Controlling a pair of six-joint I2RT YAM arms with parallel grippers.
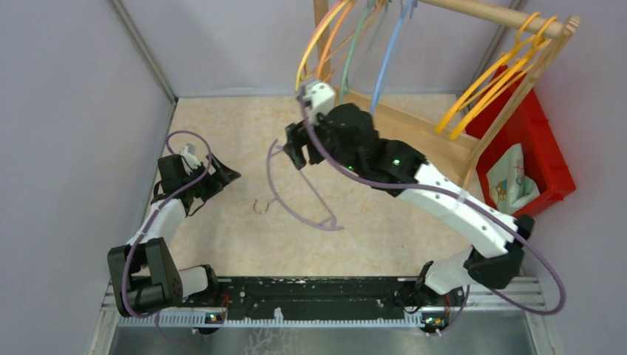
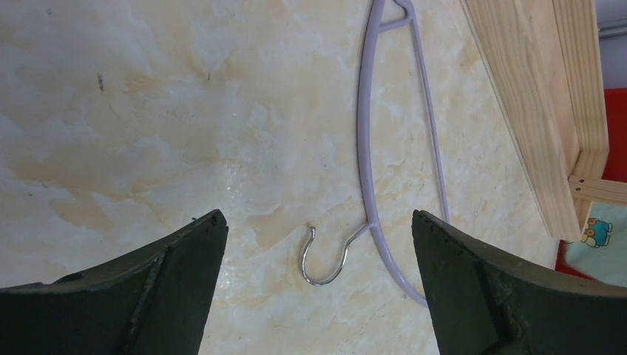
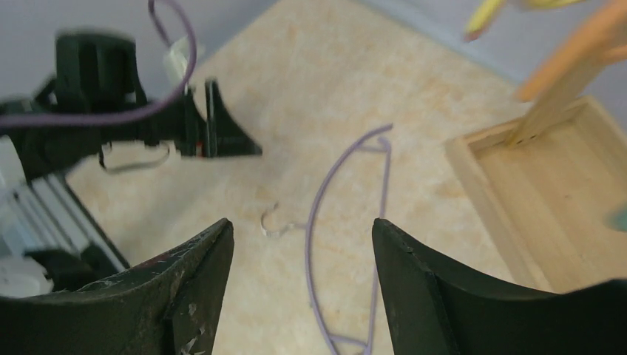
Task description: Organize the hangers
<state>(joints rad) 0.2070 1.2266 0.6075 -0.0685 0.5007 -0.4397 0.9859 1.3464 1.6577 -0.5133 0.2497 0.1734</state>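
Hanger (image 1: 285, 207), purple, lies flat mid-frame, hook toward the empty, wide-open left gripper (image 1: 220, 185), upper end beneath the nearer, open right gripper (image 1: 294, 154).

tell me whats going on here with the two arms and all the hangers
Two robot arms are sorting hangers onto a wooden rack. One purple hanger lies flat on the table, and neither arm holds it. The left gripper is open, with the hanger's metal hook just in front of it. The right gripper hangs open and empty above the hanger. Yellow hangers and a blue hanger, among others, already hang on the rack.
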